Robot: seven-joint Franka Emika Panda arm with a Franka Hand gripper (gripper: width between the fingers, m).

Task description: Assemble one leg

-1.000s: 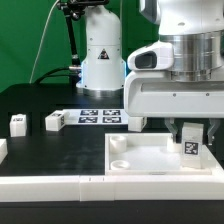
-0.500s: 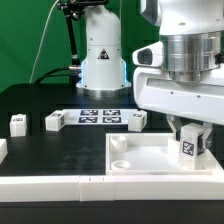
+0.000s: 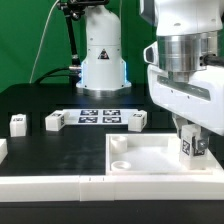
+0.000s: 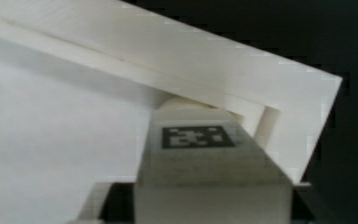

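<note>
Currently: gripper [image 3: 190, 143], closed on the leg [image 3: 188, 146], has turned in place over the panel [image 3: 150, 160] near the bench's front edge, leg at the panel's corner, apparently nearing insertion.

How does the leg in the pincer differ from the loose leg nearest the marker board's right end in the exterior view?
The held leg is clamped in the pincer at the panel's near corner; the loose leg rests on the black table, untouched. The held leg stands upright, its tag facing the camera; the loose leg lies low beside the marker board. Both are small white blocks with black-and-white tags.
</note>
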